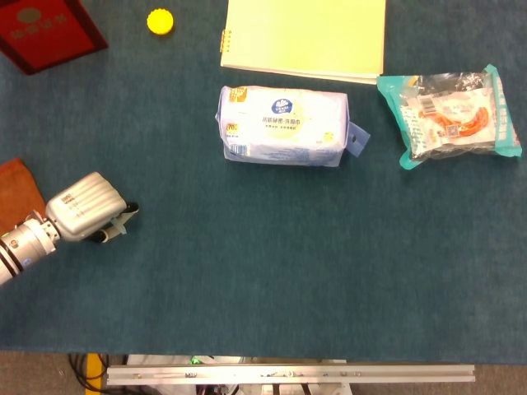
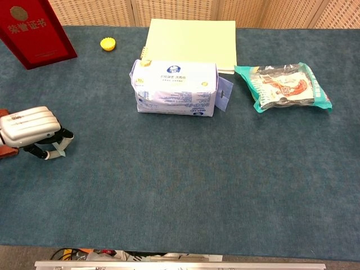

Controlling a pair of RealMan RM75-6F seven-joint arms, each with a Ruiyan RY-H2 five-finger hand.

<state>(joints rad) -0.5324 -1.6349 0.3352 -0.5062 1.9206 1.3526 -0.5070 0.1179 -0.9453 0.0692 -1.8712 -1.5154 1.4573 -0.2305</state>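
My left hand hovers low over the blue cloth at the far left, its silver back up and its fingers curled under with a small, thin pale-blue piece between them. It lies next to a brown flat thing at the left edge. The blue-and-white tissue pack lies well to its right, near the middle. My right hand shows in neither view.
A pale yellow notebook lies behind the pack. To the right is a teal snack bag. A red booklet and a yellow cap sit at the back left.
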